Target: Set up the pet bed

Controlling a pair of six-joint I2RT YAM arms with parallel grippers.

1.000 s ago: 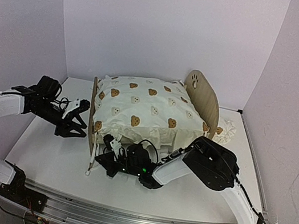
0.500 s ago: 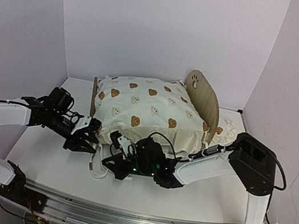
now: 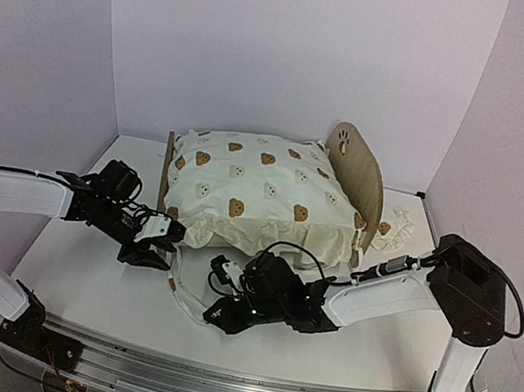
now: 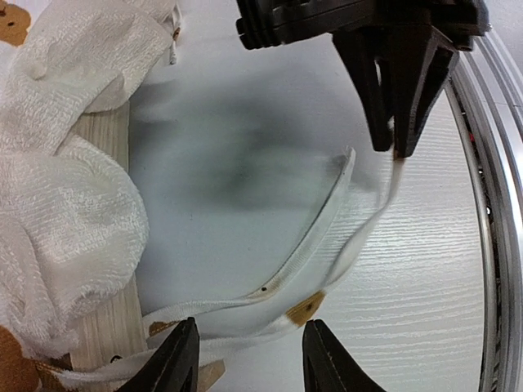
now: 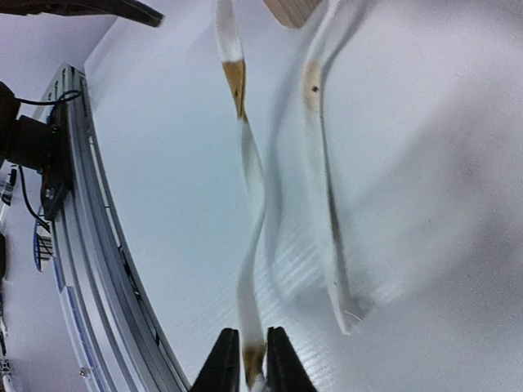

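Cream tie string (image 5: 252, 175) of light-wood, bear-print pet bed (image 3: 262, 196) on white table (image 3: 76, 270): runs from bed's near-left corner to right gripper (image 5: 252, 359), pinched on its tip; left gripper (image 4: 249, 359), parted and empty, hovers at corner end.

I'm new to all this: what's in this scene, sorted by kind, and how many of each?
Black-and-white robot arms: 2
Rounded light-wood end boards: 2
Cream bear-print duvet: 1
Crumpled cream bear-print cloth: 1
White fabric tie strings: 2
Total: 8
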